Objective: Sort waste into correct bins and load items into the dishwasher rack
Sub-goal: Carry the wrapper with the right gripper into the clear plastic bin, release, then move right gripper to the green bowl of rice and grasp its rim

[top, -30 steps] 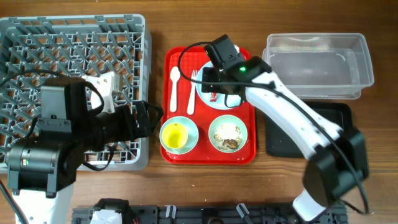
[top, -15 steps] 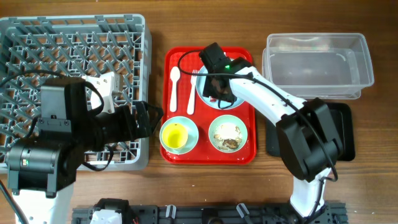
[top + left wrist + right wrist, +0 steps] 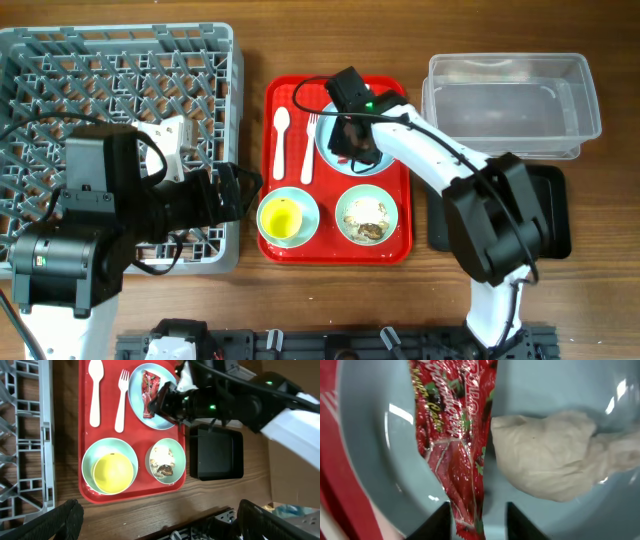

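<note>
The red-and-white wrapper (image 3: 455,450) lies on the pale blue plate (image 3: 545,390) beside a crumpled whitish lump (image 3: 550,455). My right gripper (image 3: 477,520) is closing, low over the plate, with the wrapper's end between its fingers; in the overhead view it (image 3: 350,135) covers most of the plate. My left gripper (image 3: 160,520) is wide open and empty high over the right edge of the grey rack. A yellow cup (image 3: 283,217) sits in one bowl (image 3: 305,205); the other bowl (image 3: 367,216) holds rice scraps. The white spoon (image 3: 281,140) and fork (image 3: 308,150) lie on the tray.
The grey rack (image 3: 110,80) fills the left side, with my left arm over its near corner. The clear tub (image 3: 510,100) stands at the back right, the black tray (image 3: 553,190) in front of it, partly under my right arm. The red serving tray (image 3: 275,245) is in the middle.
My right gripper has moved a little left and down onto the plate, over the wrapper, and the arm has swung in closer. The left arm has not moved.
</note>
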